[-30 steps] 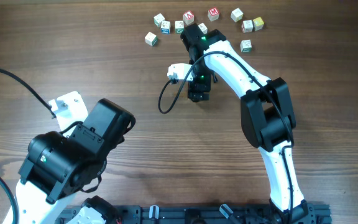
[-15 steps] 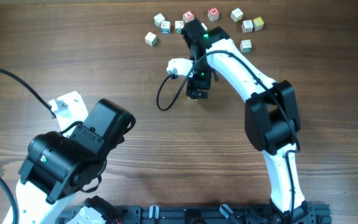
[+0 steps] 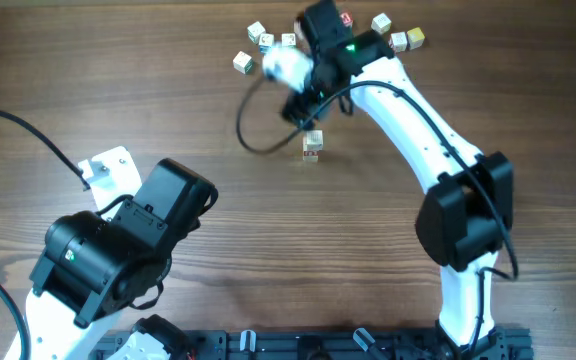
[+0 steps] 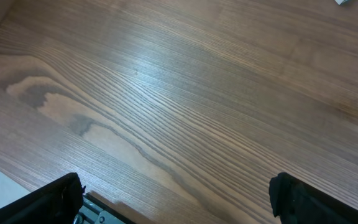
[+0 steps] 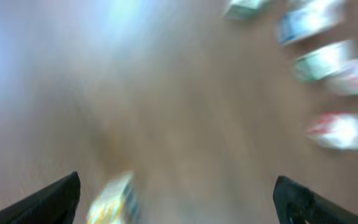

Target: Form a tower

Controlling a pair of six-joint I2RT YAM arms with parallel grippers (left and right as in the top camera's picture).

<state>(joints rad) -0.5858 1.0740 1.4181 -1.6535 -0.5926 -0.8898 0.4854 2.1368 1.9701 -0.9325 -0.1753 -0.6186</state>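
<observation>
The right arm's (image 3: 408, 110) jaws stand wide and grip nothing. The tower (image 3: 312, 146) stands free on the desk (image 3: 168, 80) just beneath them. In the blurred wrist view it sits low between the fingertips (image 5: 48, 199), nearer this one. Loose letter cubes (image 3: 243, 63) lie scattered beyond the jaws. The left arm's (image 3: 118, 250) jaws are equally wide over the desk's wood grain, touching nothing.
</observation>
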